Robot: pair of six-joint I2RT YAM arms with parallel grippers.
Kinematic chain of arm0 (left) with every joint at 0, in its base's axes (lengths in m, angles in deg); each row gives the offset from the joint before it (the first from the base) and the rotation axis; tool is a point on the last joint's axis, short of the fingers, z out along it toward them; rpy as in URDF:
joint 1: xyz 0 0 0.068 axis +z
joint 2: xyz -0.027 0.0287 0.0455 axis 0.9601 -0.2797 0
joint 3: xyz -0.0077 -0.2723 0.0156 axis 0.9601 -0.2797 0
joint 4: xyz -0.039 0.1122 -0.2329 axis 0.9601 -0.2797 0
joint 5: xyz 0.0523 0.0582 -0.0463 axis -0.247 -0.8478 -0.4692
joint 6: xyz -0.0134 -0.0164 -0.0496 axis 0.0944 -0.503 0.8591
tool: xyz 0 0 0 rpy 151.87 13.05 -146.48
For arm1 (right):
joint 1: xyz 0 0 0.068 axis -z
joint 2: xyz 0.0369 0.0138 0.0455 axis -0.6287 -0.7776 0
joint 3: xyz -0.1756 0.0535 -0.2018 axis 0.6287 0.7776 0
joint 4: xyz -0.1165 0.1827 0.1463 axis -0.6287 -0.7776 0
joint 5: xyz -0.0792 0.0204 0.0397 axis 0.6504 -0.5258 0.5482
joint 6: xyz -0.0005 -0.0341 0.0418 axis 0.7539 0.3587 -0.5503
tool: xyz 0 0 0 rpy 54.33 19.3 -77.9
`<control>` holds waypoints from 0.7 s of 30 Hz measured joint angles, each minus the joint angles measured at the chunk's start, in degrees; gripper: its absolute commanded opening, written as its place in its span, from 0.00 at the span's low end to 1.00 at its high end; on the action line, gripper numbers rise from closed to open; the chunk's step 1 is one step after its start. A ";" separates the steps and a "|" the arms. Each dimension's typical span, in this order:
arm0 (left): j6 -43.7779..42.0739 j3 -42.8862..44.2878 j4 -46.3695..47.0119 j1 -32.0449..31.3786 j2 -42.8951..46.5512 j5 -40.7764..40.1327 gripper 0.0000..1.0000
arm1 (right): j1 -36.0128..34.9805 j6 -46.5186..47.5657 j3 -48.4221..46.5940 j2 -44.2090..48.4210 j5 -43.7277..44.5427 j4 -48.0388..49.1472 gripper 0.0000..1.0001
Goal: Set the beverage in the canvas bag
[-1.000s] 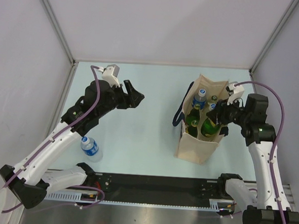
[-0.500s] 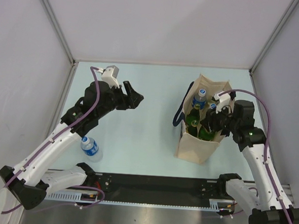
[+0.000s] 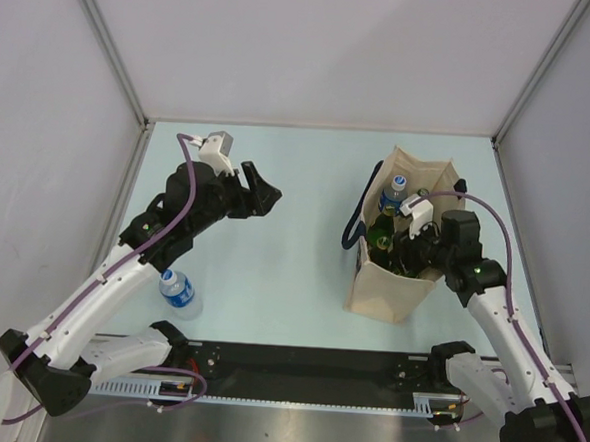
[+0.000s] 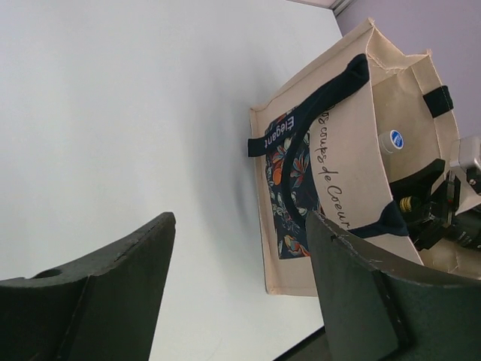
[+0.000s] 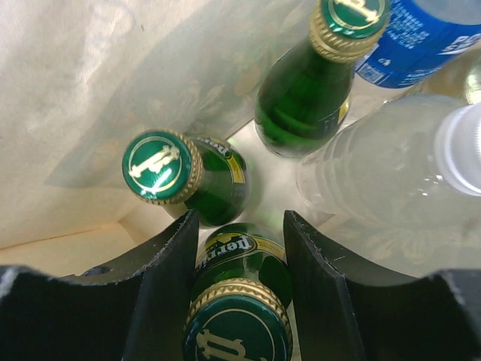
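The beige canvas bag [image 3: 395,289] with navy handles stands upright at the right; it also shows in the left wrist view [image 4: 353,177]. My right gripper [image 3: 414,250] is down inside the bag's mouth, shut on the neck of a green glass bottle [image 5: 239,259] between its fingers [image 5: 169,263]. Two more green bottles [image 5: 164,171] [image 5: 319,71] and clear water bottles [image 5: 383,177] stand in the bag. My left gripper [image 3: 262,193] is open and empty above the table's left half, well away from the bag.
A small water bottle with a blue label [image 3: 179,292] stands on the table near the left arm's base. Grey walls close in the table on three sides. A black rail [image 3: 316,368] runs along the near edge.
My right gripper has moved left and down with the green bottle, from the bag's right rim into the bag. The left arm has barely moved.
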 measured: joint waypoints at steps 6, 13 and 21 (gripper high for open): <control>0.02 -0.17 0.00 0.15 0.02 0.00 0.76 | -1.16 1.90 1.92 -0.02 0.04 1.57 0.02; 0.02 -0.26 -0.02 0.22 0.42 0.00 0.76 | -2.08 4.17 3.67 -0.11 -0.76 2.03 0.25; 0.02 -0.31 -0.02 0.26 0.44 0.02 0.76 | -2.14 5.22 4.81 -0.04 -1.70 2.23 0.52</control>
